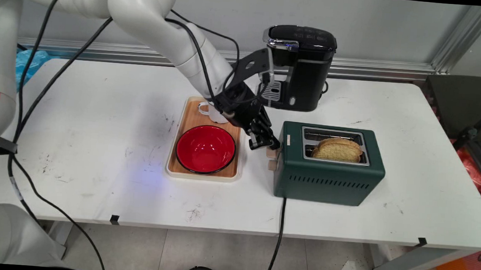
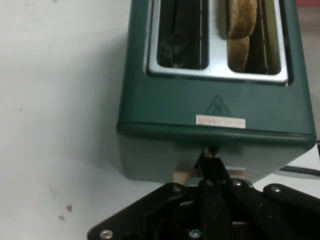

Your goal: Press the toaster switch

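A dark green two-slot toaster (image 1: 328, 175) (image 2: 210, 100) stands right of centre on the white table, and a slice of toasted bread (image 1: 337, 148) (image 2: 242, 25) sticks up from its near slot. My black gripper (image 1: 271, 145) (image 2: 212, 157) is at the toaster's left end, fingers shut together, tips resting on the beige lever knob (image 1: 271, 153) (image 2: 182, 176). A second beige knob (image 1: 272, 165) sits just below it. The far slot looks empty in the hand view.
A wooden tray (image 1: 170, 170) left of the toaster holds a red bowl (image 1: 205, 148) and a white cup (image 1: 210, 111) partly behind my wrist. A black coffee machine (image 1: 302, 67) stands behind. The toaster's cord (image 1: 277, 239) hangs over the front edge.
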